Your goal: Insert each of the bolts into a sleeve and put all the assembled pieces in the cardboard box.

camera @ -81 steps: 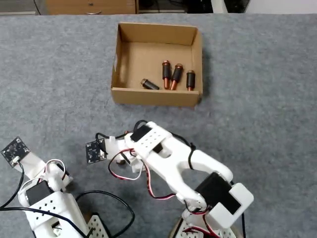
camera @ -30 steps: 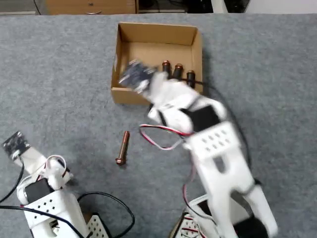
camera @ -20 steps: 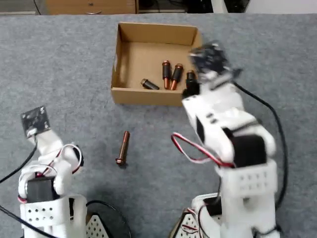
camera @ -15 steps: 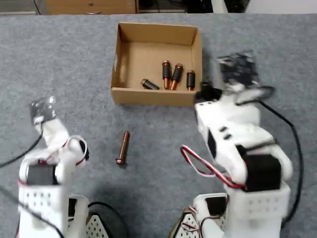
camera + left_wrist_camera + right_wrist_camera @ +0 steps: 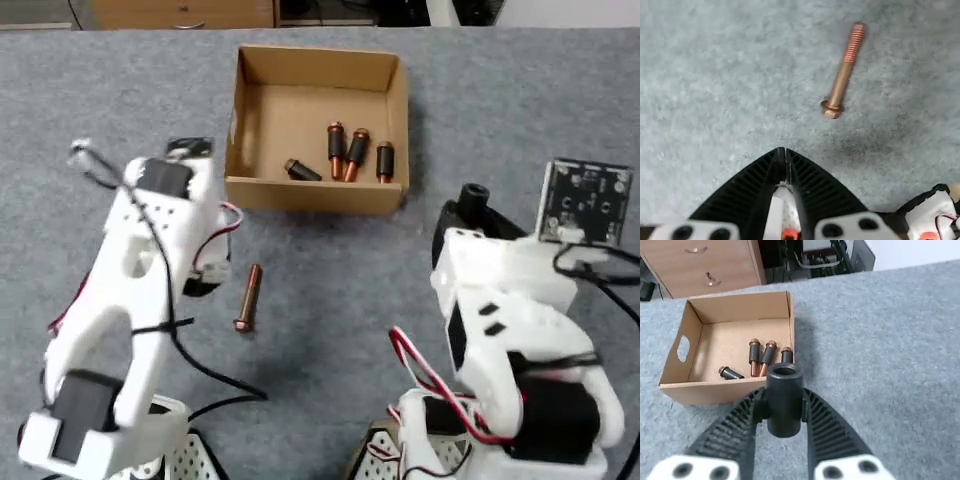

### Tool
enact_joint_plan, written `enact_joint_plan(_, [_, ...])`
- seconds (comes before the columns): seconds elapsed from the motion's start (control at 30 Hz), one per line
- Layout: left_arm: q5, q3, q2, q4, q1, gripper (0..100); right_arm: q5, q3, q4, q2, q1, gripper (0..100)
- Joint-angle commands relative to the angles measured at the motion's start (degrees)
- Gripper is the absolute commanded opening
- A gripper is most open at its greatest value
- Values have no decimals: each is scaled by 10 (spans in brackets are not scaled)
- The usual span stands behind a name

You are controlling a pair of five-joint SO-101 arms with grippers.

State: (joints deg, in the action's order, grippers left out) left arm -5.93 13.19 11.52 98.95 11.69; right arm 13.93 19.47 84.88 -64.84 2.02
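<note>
The right claw [image 5: 784,407] was clenched on a black sleeve [image 5: 784,382], held upright with its bore open, probably so a bolt could enter. The left claw [image 5: 785,151], pinched shut and empty, hung near the loose copper bolt [image 5: 842,72] on the grey carpet [image 5: 715,60]. Four assembled pieces [image 5: 761,358] lay in the cardboard box [image 5: 740,300].

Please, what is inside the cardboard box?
Four sleeved bolts lie on the cardboard box floor: three side by side, one apart. The near wall hides a strip of floor.
</note>
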Motion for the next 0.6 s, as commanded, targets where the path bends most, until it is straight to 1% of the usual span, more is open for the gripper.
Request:
enact_joint_plan(0.0, [30, -37, -5, -42, 18, 21, 5, -22, 2, -15, 9, 2])
enact_joint_plan(0.13, [80, 14, -6, -92, 32, 22, 4, -22, 2, -15, 9, 2])
enact_joint_plan(0.2, [88, 47, -5, -114, 46, 26, 4, -18, -2, -15, 9, 2])
enact_joint_plan(0.3, [84, 87, -5, -140, 60, 91, 4, 13, -23, -15, 9, 2])
enact_joint_plan(0.43, [79, 135, -5, -200, 63, 178, 4, 49, -47, -15, 9, 2])
enact_joint_plan(0.57, [80, 180, -9, -255, 67, 196, 3, 60, -55, -15, 8, 2])
